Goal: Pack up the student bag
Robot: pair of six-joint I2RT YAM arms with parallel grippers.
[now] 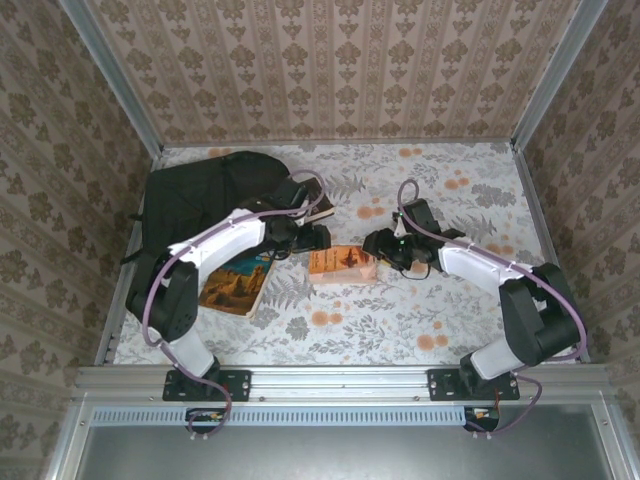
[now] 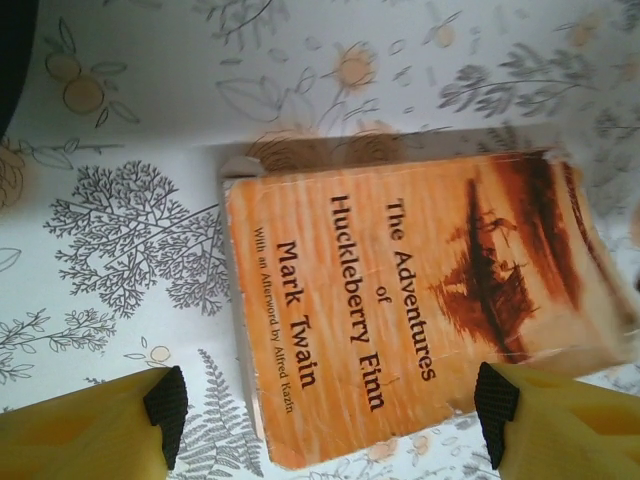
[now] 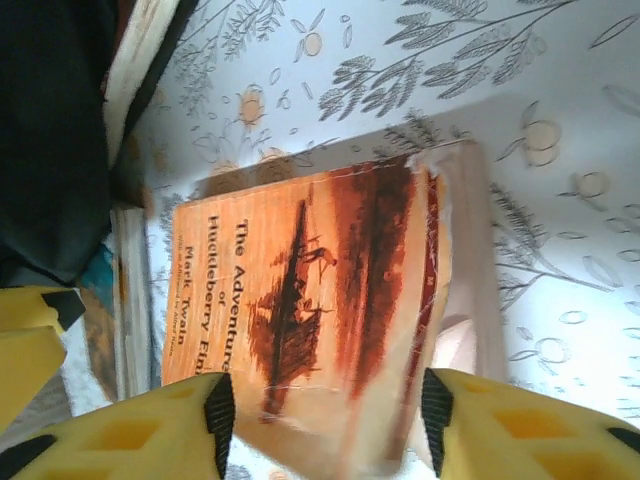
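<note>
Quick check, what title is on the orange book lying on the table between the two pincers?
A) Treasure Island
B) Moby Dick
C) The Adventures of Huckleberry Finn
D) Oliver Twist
C: in the left wrist view the cover of the orange book reads "The Adventures of Huckleberry Finn", with Mark Twain named beneath.

Read on the orange book (image 2: 420,300) cover, in dark print: "The Adventures of Huckleberry Finn", "Mark Twain", and smaller, "With an Afterword by Alfred Kazin". Seen from the right wrist, partly cut off: "The Adventure", "Huckleberry Fi", "Mark Tw".
</note>
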